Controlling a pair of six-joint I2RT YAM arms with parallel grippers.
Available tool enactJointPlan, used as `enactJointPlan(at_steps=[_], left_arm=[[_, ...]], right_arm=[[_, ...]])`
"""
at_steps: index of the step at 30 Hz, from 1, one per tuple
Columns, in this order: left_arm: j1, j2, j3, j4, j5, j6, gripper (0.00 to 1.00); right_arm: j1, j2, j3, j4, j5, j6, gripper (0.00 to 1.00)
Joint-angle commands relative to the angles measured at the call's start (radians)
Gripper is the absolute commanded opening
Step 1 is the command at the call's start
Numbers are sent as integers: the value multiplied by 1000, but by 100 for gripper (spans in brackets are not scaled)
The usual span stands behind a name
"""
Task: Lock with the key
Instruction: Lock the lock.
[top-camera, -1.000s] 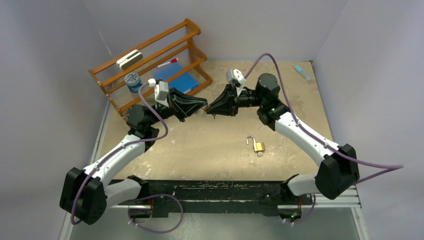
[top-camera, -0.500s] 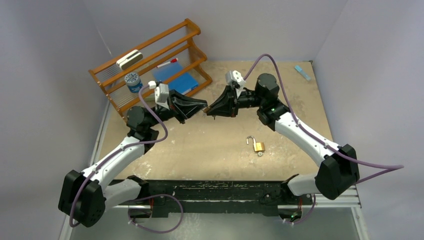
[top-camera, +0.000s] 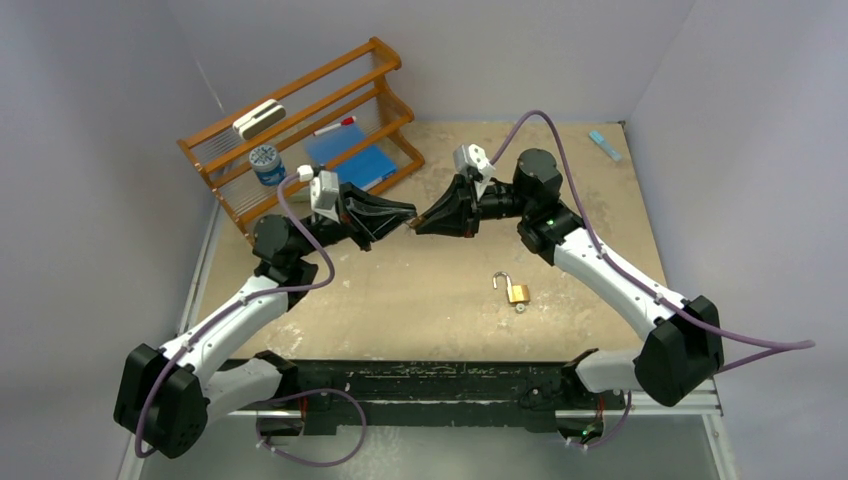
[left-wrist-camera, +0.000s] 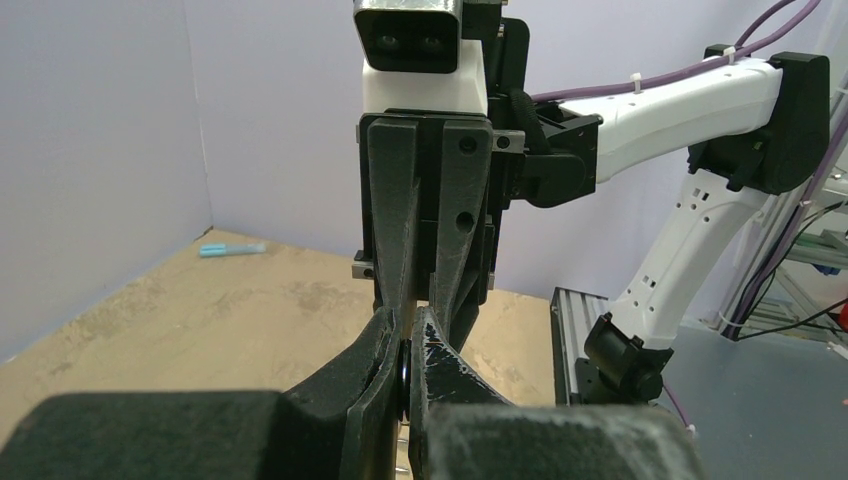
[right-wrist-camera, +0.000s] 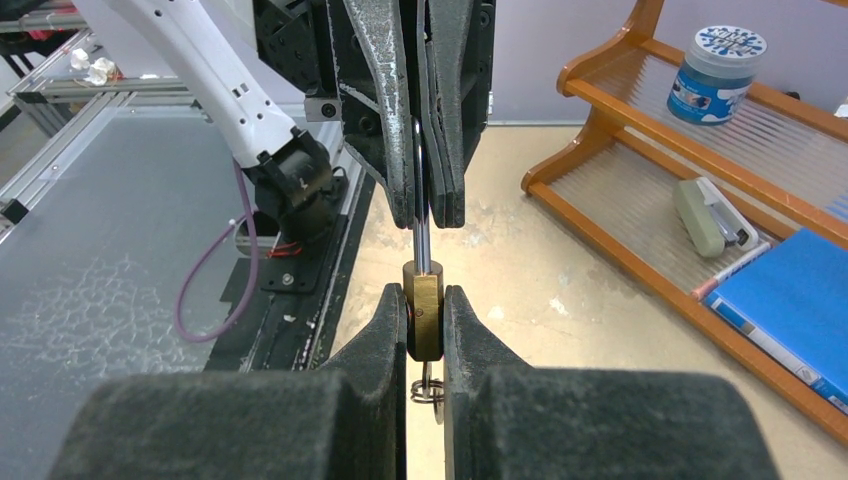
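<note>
Right gripper (right-wrist-camera: 424, 298) clamps the lock (right-wrist-camera: 424, 320); left gripper (right-wrist-camera: 425, 215) pinches its shackle (right-wrist-camera: 423, 248), opposed midair, likely for pressing it shut.

the scene is being lit brightly and evenly by soft, diffuse light from above. only faint, soft-edged shadows are being cast on the table (top-camera: 440, 300). in the wrist views the left fingers (left-wrist-camera: 180, 435) and the right fingers (right-wrist-camera: 250, 430), at the bottom edge, are being rendered as blurred dark masses, while the background is being kept sharp. a thin glint is being caught along the shackle (right-wrist-camera: 422, 225).
</note>
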Motion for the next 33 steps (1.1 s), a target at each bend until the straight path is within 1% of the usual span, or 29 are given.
enactJointPlan(at_steps=[1,5,9,11,33], left_arm=[[-3,26,17,-40,1,49,0],[-18,28,43,-99,22,75,0],[-47,-1,85,-291,14,207,0],[-60,-4,105,-346,7,239,0],[-68,-3,120,-377,-8,259,0]], right_arm=[[19,-23,17,31,-14,-11,0],[19,-22,19,33,-14,-10,0],[19,-17,24,35,-19,-12,0],[20,-14,25,35,-22,-11,0],[20,-8,31,34,-34,-12,0]])
